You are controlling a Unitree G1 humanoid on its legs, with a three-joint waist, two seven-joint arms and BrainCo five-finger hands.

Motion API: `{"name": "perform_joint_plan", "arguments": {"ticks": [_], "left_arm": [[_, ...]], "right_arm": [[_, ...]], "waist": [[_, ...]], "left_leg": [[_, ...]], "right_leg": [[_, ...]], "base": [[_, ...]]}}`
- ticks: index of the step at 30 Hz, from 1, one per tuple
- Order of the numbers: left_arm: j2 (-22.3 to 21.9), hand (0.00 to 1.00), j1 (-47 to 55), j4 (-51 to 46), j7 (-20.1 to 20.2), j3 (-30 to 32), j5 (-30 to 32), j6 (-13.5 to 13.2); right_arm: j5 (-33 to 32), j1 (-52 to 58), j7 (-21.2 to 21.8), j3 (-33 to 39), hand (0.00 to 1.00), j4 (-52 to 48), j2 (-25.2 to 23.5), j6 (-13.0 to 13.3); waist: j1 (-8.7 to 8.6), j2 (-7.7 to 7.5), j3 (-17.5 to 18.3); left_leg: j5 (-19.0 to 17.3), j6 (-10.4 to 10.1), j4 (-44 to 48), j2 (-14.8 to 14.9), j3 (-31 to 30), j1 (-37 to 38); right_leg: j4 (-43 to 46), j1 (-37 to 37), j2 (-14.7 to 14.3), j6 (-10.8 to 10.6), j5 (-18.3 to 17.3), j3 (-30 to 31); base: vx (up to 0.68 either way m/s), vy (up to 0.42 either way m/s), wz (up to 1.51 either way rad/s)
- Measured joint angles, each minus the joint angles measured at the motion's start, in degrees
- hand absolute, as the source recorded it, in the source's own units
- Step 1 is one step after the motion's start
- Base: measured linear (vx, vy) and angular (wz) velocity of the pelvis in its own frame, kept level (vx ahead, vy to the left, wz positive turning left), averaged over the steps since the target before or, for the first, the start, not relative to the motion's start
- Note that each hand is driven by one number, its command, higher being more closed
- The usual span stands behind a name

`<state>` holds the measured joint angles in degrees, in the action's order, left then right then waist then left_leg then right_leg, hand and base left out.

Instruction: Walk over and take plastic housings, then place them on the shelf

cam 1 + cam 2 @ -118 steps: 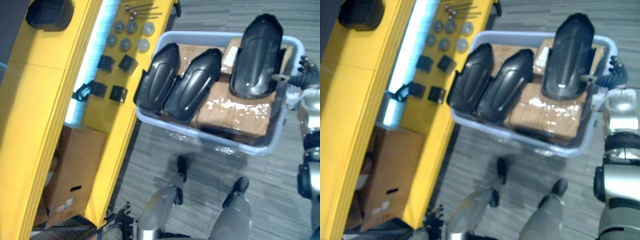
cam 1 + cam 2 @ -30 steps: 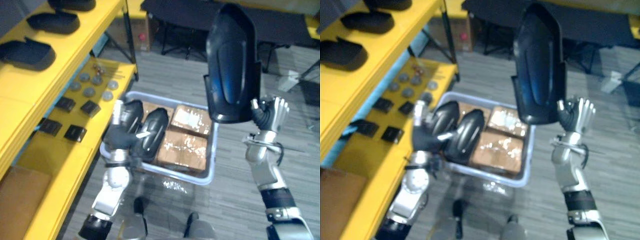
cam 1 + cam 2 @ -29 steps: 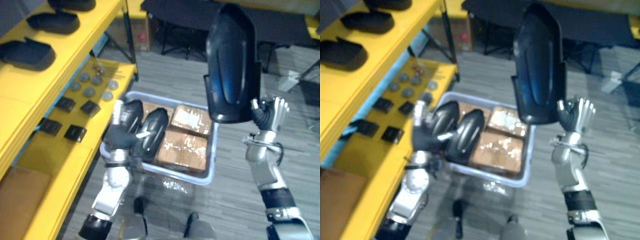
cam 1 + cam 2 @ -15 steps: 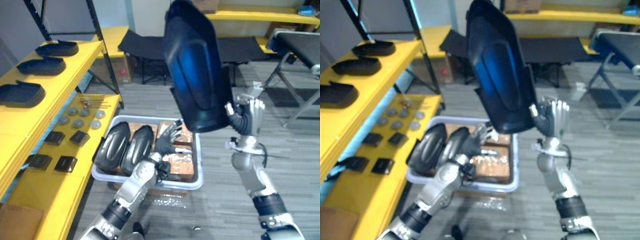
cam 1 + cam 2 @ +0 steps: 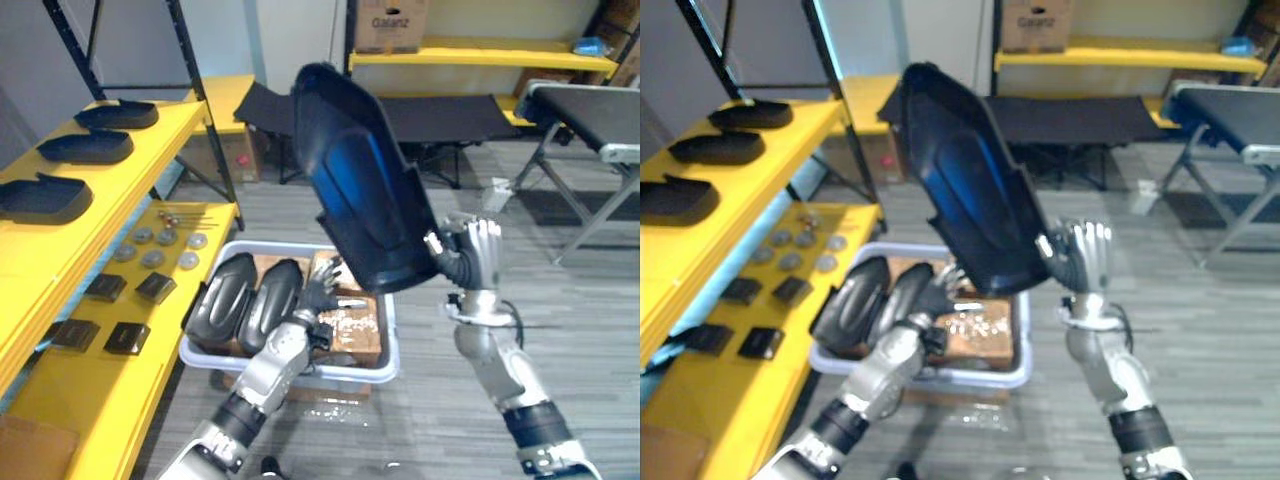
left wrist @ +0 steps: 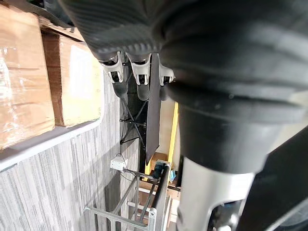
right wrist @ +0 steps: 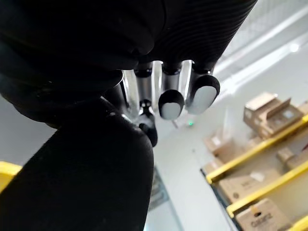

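1. Lining the upper level of the yellow shelf at the far left, three black shelved housings lie in a row, well apart from the bin.
2. Small dark blocks and grey discs lie on the shelf's lower level.
3. A pale bin sits just right of the shelf. It holds two binned housings side by side in its left half and wrapped cardboard boxes on the right.
4. The left hand hovers over the bin's middle, fingers spread apart, holding nothing.
5. The raised housing is tilted high above the bin, its top leaning left.
6. The right hand, right of the bin, clamps the raised housing's lower right edge between thumb and fingers.
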<state>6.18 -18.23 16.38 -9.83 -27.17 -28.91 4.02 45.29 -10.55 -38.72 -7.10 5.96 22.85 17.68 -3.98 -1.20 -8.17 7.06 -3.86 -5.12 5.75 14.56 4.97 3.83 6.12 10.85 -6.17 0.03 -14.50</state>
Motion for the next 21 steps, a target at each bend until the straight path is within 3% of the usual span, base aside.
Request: {"name": "perform_joint_plan", "arguments": {"ticks": [3,9,21], "left_arm": [[0.1,0.0,0.0,0.9,1.4,0.3,-3.5,0.5],[0.2,0.0,0.3,1.3,5.9,0.7,-11.8,5.2],[0.8,0.0,0.5,1.3,10.7,-0.2,-6.3,9.9]], "right_arm": [[0.8,1.8,0.2,-0.5,1.0,0.1,-0.1,0.0],[0.8,2.5,0.1,-0.2,1.0,1.4,-0.3,-0.1],[1.1,3.7,0.1,-0.1,1.0,2.4,-0.3,-0.7]], "waist": [[0.03,-0.78,0.8],[-0.07,-1.72,1.4],[-0.08,-1.72,1.4]], "left_leg": [[0.0,0.0,0.0,0.0,0.0,-0.1],[0.0,0.1,0.0,-0.2,0.1,-0.1],[0.1,0.1,0.0,-0.2,0.1,-0.1]], "right_leg": [[-0.5,0.0,0.0,-0.2,0.4,0.1],[-0.8,0.0,0.1,-0.3,0.6,0.2],[-1.0,0.0,0.1,-0.6,0.8,0.2]], "base": [[0.0,0.0,0.0],[0.0,0.0,0.0],[0.0,0.0,0.0]]}}
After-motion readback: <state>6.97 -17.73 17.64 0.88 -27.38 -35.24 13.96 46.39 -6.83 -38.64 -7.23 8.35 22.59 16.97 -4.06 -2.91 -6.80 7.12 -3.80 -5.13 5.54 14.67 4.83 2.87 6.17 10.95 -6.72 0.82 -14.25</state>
